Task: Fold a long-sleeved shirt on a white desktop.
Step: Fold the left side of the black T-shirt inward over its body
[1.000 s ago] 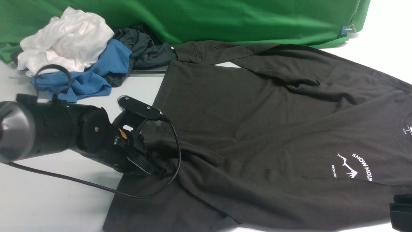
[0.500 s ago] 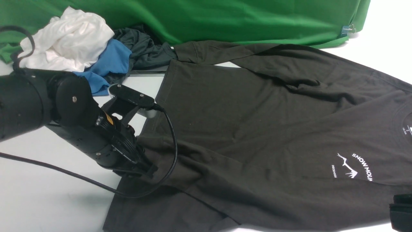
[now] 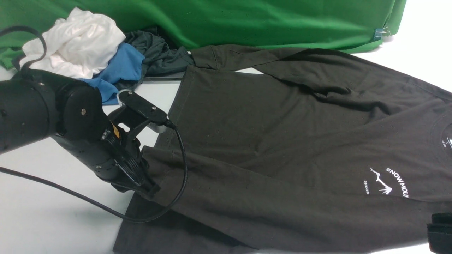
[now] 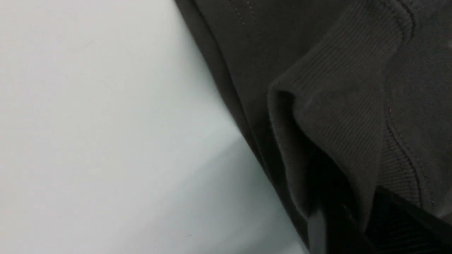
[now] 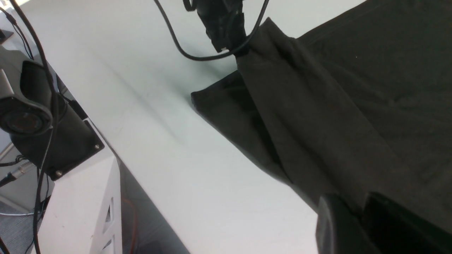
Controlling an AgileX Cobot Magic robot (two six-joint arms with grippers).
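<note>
The long-sleeved shirt [image 3: 268, 116] lies spread on the white desktop [image 3: 42, 218], its "SNOW MOUNTAIN" logo [image 3: 388, 181] and neck label [image 3: 445, 141] at the right. One sleeve stretches across the near side of the body. My left gripper [image 3: 150, 188] is shut on that sleeve's ribbed cuff [image 4: 339, 106] just past the shirt's left hem. The far sleeve lies along the back edge. My right gripper [image 3: 439, 233] shows only at the bottom right corner. In the right wrist view its fingers [image 5: 332, 218] hover empty above the shirt's near edge [image 5: 353, 106].
A pile of white [image 3: 74, 42], blue [image 3: 116, 74] and dark grey [image 3: 159, 53] garments sits at the back left, before the green cloth [image 3: 247, 21]. A silver hatch edge [image 3: 162, 78] peeks out beside the shirt. The left arm's cable [image 3: 88, 203] trails over the desktop.
My left gripper has moved leftward with the cuff, pulling the bunched sleeve taut and flatter across the shirt. The right gripper has stayed put.
</note>
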